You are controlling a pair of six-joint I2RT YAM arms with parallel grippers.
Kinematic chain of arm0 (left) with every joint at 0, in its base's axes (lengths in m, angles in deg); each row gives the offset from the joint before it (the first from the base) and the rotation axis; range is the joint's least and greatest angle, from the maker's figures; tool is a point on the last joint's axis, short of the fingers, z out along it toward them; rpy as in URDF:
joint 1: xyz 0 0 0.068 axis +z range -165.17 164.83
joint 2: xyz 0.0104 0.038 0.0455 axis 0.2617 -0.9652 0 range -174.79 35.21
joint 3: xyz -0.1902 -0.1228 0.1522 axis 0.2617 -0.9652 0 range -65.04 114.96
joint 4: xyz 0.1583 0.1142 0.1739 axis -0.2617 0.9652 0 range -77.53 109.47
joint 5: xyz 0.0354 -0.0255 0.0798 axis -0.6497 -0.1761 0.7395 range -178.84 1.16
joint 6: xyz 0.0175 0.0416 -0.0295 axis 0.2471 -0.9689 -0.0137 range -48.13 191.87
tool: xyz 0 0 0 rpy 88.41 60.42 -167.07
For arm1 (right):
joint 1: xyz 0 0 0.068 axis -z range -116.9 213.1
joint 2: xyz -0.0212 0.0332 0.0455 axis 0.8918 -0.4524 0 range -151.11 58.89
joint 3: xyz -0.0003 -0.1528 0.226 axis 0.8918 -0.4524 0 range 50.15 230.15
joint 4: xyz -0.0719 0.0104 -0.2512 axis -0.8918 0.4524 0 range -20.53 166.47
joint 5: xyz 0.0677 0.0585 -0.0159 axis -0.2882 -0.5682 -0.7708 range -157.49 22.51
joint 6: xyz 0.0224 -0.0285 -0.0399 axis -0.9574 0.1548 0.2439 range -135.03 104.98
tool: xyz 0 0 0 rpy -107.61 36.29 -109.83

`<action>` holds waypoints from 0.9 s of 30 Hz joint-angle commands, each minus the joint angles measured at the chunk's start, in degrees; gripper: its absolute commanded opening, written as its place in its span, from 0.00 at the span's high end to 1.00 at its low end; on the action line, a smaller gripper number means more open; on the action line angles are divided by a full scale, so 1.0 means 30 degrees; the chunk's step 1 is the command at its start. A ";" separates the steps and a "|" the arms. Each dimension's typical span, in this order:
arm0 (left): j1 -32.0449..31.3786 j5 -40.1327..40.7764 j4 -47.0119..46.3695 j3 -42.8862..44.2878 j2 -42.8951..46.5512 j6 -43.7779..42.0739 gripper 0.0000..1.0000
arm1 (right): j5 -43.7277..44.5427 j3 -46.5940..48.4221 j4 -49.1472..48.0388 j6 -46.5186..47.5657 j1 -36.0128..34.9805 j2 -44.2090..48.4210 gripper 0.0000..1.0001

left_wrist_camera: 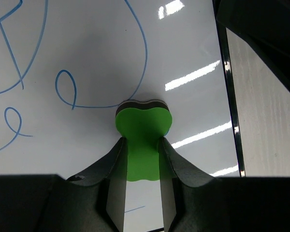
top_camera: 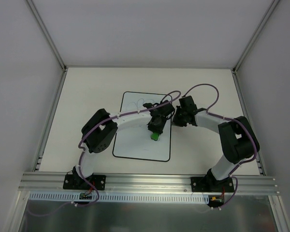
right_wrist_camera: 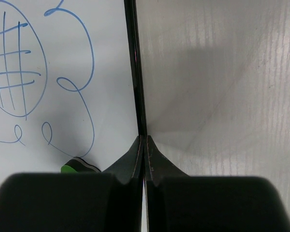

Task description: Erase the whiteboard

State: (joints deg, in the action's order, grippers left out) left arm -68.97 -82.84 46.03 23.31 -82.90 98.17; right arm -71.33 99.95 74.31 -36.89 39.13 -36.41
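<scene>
The whiteboard (top_camera: 135, 145) lies flat on the table, with a blue flower doodle (right_wrist_camera: 14, 72) on its far half. My left gripper (top_camera: 156, 129) is over the board's right part, shut on the green eraser (left_wrist_camera: 142, 123), whose dark felt rests on the board (left_wrist_camera: 101, 58) at the end of a blue loop line (left_wrist_camera: 145, 53). My right gripper (top_camera: 175, 118) is shut, and its tips (right_wrist_camera: 144, 137) sit on the board's black right border (right_wrist_camera: 134, 72). The eraser (right_wrist_camera: 70, 168) also shows at the lower left of the right wrist view.
The table (top_camera: 208, 92) is pale and enclosed by grey walls and aluminium posts (top_camera: 48, 36). A metal rail (top_camera: 150, 181) carries both arm bases at the near edge. Bare table (right_wrist_camera: 217, 72) lies right of the board.
</scene>
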 commanded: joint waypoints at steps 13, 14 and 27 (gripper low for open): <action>-0.2075 -0.2470 0.1672 -0.6540 0.3214 0.1719 1.00 | 0.2040 -0.0429 0.1814 -0.0210 0.0606 -0.0047 1.00; -0.2250 -0.2440 0.1761 -0.6745 0.3448 0.1778 1.00 | 0.2011 -0.0370 0.1843 -0.0211 0.0606 -0.0047 1.00; 0.0880 0.1805 0.1850 -0.9469 0.6611 0.4591 1.00 | 0.1923 -0.0428 0.1843 -0.0064 0.0606 0.0011 1.00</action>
State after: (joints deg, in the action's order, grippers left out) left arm -70.70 -85.17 45.13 -1.39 -64.63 108.91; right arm -71.37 99.95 74.81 -38.25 39.68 -36.41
